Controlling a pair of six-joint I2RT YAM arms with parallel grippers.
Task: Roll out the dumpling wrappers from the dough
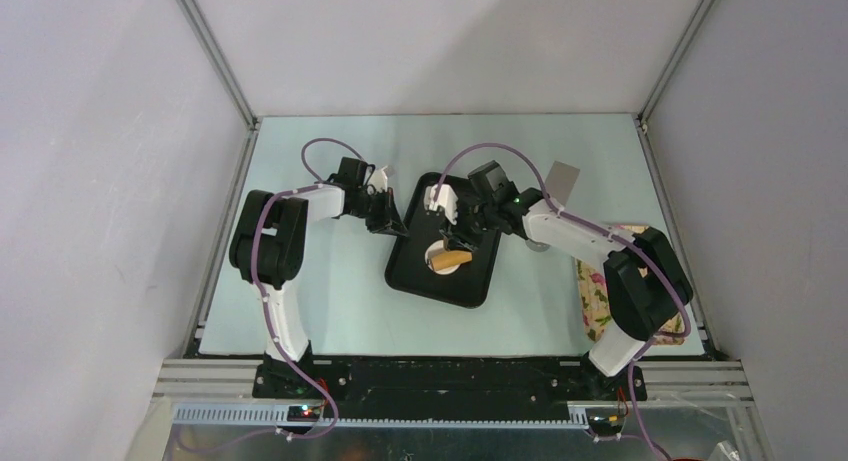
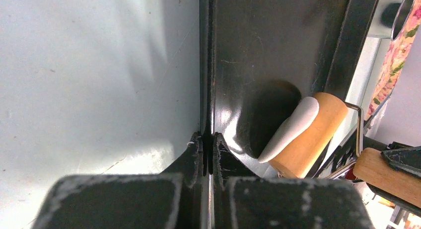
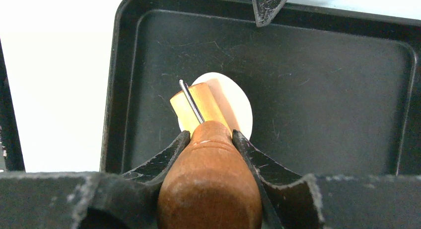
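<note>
The black tray (image 1: 480,271) lies mid-table. On it the dough (image 3: 242,107) is a thin white disc; in the left wrist view the dough (image 2: 290,130) clings to the side of the wooden roller (image 2: 313,134), one edge lifted. My right gripper (image 3: 211,134) is shut on the roller's brown handle (image 3: 208,182), with the roller (image 3: 198,105) over the disc. In the top view the right gripper (image 1: 462,224) reaches in from the right. My left gripper (image 2: 208,139) is shut on the tray's left rim (image 2: 206,65); from above, the left gripper (image 1: 388,224) sits at that rim.
A floral cloth (image 1: 600,291) lies at the right edge of the table, under the right arm. A steel cup (image 2: 397,13) stands beyond the tray's right side. A grey card (image 1: 562,186) lies behind the right arm.
</note>
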